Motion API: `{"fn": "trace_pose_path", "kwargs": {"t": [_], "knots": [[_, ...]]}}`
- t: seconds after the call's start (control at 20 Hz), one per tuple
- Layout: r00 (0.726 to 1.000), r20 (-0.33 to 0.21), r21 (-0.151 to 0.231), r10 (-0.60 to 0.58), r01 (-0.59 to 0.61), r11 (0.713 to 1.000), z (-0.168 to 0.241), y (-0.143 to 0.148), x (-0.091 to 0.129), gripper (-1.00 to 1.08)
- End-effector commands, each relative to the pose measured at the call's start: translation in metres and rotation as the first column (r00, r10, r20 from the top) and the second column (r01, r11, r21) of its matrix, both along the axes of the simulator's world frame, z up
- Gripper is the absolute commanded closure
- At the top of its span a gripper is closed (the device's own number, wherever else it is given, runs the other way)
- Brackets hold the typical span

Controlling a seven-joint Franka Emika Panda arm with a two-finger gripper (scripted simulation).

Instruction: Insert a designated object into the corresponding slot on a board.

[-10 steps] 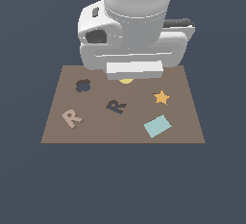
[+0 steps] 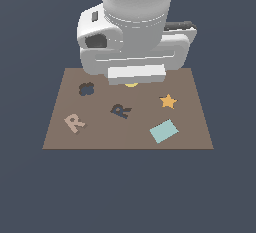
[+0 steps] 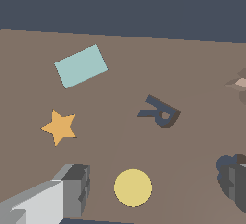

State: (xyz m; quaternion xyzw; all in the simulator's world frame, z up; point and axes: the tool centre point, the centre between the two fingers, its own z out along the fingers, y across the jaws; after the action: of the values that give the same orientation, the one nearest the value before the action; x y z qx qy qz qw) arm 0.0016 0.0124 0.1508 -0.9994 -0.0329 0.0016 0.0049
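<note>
The pale pink-tan R block (image 2: 75, 123) lies flat on the brown board (image 2: 128, 139), near its front corner at the exterior view's left. In the wrist view only its edge (image 3: 239, 83) shows. The dark navy R-shaped slot (image 2: 120, 110) is in the middle of the board, and it also shows in the wrist view (image 3: 160, 112). My gripper (image 3: 154, 192) is open and empty. It hangs over the back middle of the board, apart from both the R block and the slot. In the exterior view the hand (image 2: 136, 72) hides the fingers.
A yellow disc (image 3: 133, 187) lies between my fingers, half hidden under the hand in the exterior view (image 2: 131, 84). There is an orange star (image 2: 168, 101), a pale teal rectangle (image 2: 164, 131) and a dark cloud-shaped recess (image 2: 86, 89). The board lies on a dark blue floor.
The arm has shifted very slightly towards the exterior view's left. Nothing on the board has moved.
</note>
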Motion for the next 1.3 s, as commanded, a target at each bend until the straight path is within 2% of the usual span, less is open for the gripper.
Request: {"fn": "trace_pose_path", "kwargs": {"t": [0.0,0.35,0.65,0.9,1.25], "knots": [[1.0,0.0,0.0,0.019,-0.019,1.0,-0.003,-0.006,0.0,-0.92],[0.994,0.001,-0.001,0.108,-0.108,0.994,-0.016,-0.03,0.002,-0.92],[0.975,0.002,-0.002,0.222,-0.222,0.975,-0.033,-0.061,0.008,-0.92],[0.942,0.003,-0.004,0.336,-0.336,0.942,-0.051,-0.092,0.019,-0.92],[0.877,0.003,-0.006,0.48,-0.48,0.877,-0.074,-0.13,0.039,-0.92]]}}
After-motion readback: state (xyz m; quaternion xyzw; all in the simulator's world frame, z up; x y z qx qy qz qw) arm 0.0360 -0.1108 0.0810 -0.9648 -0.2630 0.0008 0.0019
